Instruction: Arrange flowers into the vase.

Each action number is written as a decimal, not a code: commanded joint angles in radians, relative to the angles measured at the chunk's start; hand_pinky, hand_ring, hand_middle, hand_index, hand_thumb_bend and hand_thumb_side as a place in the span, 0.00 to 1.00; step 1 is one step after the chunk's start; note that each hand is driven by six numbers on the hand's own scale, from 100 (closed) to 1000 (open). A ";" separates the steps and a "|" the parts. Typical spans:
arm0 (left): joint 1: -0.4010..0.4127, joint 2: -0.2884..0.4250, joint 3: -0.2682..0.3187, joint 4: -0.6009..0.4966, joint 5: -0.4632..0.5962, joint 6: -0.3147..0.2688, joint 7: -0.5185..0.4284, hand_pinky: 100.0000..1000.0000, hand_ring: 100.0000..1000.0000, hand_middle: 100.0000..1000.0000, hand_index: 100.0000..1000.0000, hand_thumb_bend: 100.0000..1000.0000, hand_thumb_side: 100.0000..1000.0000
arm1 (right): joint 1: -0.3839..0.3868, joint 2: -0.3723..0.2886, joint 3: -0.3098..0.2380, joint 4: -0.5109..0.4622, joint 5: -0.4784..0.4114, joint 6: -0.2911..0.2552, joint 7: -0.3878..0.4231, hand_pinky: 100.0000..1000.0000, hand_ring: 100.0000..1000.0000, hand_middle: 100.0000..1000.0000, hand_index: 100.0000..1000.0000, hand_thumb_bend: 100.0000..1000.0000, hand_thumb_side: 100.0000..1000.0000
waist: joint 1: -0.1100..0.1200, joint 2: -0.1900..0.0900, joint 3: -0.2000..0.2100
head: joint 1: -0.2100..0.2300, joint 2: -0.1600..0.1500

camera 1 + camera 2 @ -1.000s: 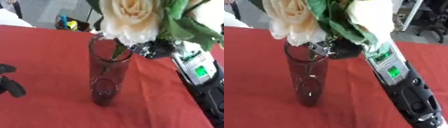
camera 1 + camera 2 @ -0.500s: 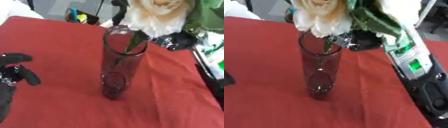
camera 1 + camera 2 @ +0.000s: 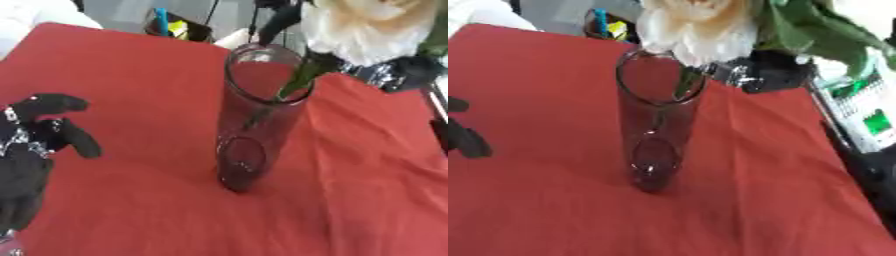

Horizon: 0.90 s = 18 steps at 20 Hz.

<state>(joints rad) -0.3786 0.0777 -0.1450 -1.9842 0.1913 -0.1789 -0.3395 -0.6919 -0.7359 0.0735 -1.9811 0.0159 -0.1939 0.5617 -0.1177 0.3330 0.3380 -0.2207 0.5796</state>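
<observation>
So from my seat I've got one glass vase (image 3: 254, 120) standing upright roughly mid-table on the red tablecloth (image 3: 131, 75), tall, clear with a dark tint, and nothing else standing on the cloth near it. At least two flowers are in play, a cream one and a white one: the cream one's head sits up above and just past the vase rim, and its green stem (image 3: 297, 82) angles down over the far right side of the rim into the glass, where I can follow it partway down before it gets lost in the tint. There's a bunch of green leaves (image 3: 815, 35) up to the right of the bloom. My right hand (image 3: 767, 75) is the dark shape with some silver bits just behind and right of the rim, right under the flower head. It looks to be where the stem is being held, but the fingers are too smeared and hidden by petals for me to say whether they're closed on it, so I can't tell. The right forearm runs down the right edge, with one green-lit panel (image 3: 877, 122) on it. My left hand (image 3: 39, 145) is parked at the lower left, well away from the vase, fingers relaxed and slightly bent, holding nothing. Beyond the far table edge there's some yellow and blue clutter (image 3: 171, 27) I can't make out.
</observation>
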 commanded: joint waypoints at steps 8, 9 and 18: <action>-0.007 0.004 -0.007 -0.016 -0.009 0.002 -0.006 0.43 0.40 0.66 0.73 0.00 0.99 | -0.002 -0.072 -0.043 -0.019 -0.039 -0.013 -0.049 1.00 1.00 0.70 0.86 0.00 1.00 | 0.007 -0.013 -0.006 | 0.001 -0.010; -0.007 0.003 -0.007 -0.016 -0.010 0.002 -0.006 0.43 0.40 0.66 0.73 0.00 0.99 | 0.000 -0.074 -0.044 -0.019 -0.039 -0.014 -0.051 1.00 1.00 0.70 0.87 0.00 1.00 | 0.008 -0.012 -0.006 | 0.000 -0.012; -0.009 0.002 -0.007 -0.016 -0.014 0.000 -0.011 0.43 0.40 0.66 0.73 0.00 0.99 | 0.027 -0.086 -0.051 -0.019 -0.022 -0.033 -0.053 0.99 1.00 0.75 0.88 0.00 1.00 | 0.011 -0.005 -0.009 | 0.001 -0.019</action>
<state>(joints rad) -0.3786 0.0777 -0.1451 -1.9842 0.1830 -0.1782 -0.3457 -0.6558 -0.7839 0.0382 -1.9811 -0.0101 -0.2214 0.5091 -0.1131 0.3455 0.3318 -0.2209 0.5701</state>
